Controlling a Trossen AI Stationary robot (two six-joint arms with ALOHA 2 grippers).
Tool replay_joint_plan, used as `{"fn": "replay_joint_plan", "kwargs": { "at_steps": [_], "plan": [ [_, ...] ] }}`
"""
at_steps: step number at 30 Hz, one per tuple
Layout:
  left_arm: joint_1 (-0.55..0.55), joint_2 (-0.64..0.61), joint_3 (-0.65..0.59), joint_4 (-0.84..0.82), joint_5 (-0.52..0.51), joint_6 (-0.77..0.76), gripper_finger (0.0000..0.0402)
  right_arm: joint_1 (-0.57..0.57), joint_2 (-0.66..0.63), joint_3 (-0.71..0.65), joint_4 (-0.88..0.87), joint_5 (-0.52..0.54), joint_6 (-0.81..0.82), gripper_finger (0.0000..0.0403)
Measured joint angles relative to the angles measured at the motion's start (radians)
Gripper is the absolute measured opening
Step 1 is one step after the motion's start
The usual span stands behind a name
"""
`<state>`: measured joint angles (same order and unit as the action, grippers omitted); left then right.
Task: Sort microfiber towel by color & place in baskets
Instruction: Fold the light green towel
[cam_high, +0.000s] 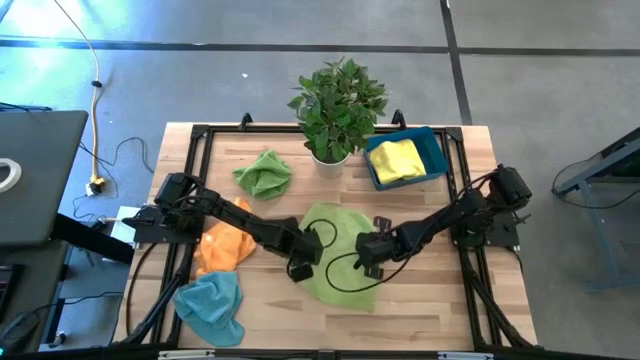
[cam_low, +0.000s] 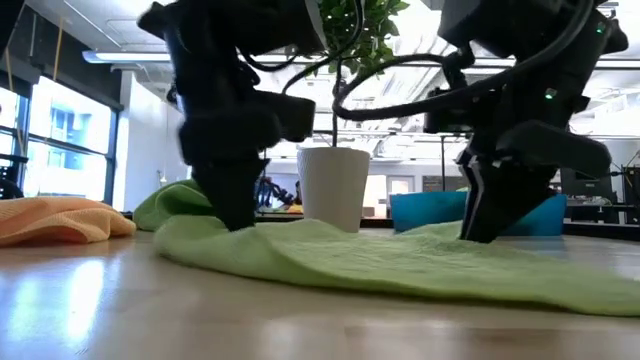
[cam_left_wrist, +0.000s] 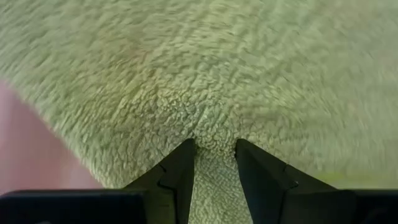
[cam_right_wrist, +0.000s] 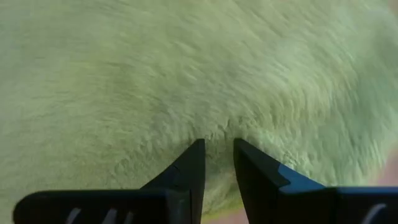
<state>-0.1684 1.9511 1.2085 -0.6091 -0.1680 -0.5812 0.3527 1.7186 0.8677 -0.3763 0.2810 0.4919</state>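
A light green towel (cam_high: 338, 262) lies spread on the table's middle, also seen in the low view (cam_low: 400, 262). My left gripper (cam_high: 303, 264) stands at its left edge and my right gripper (cam_high: 370, 254) at its right side. Both point down and are shut on it. A crumpled green towel (cam_high: 264, 172) lies at the far left, an orange towel (cam_high: 224, 246) at the left and a teal-blue towel (cam_high: 212, 304) at the near left. The dark teal-blue bin (cam_high: 436, 150) at the far right holds a yellow towel (cam_high: 395, 160). My left gripper pinches a puckered ridge of the light green towel (cam_left_wrist: 214, 152) between its two fingers, near the towel's left edge. The fingers (cam_low: 235, 205) come from above, pointing down. The towel lies on the table around them. My right gripper pinches the light green towel's upper surface (cam_right_wrist: 219, 140) between its two fingers, at the towel's right side. The fingers (cam_low: 478, 225) come from above, pointing down. The towel rests on the table, slightly humped beside them.
A white pot (cam_low: 333, 188) with a green plant (cam_high: 338, 105) stands at the far middle, between the crumpled green towel and the bin. Black frame rails (cam_high: 190, 150) run along the table's edges. Bare wood shows at the near right (cam_high: 440, 300).
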Motion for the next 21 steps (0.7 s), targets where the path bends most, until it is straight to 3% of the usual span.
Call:
{"fn": "replay_joint_plan", "kwargs": {
  "at_steps": [5,12,21],
  "plan": [
    [-0.027,0.002,0.020,-0.003,0.022,-0.042,0.0110,-0.034,-0.008,0.001,-0.106,0.050,0.000,0.0078],
    [-0.031,-0.011,0.048,-0.035,-0.001,-0.035,0.0110,-0.037,-0.052,0.022,-0.125,0.038,0.064,0.0078],
    [-0.043,-0.026,0.090,0.009,0.005,0.058,0.0110,0.014,-0.055,0.048,0.007,0.042,0.113,0.0078]
  ]
}}
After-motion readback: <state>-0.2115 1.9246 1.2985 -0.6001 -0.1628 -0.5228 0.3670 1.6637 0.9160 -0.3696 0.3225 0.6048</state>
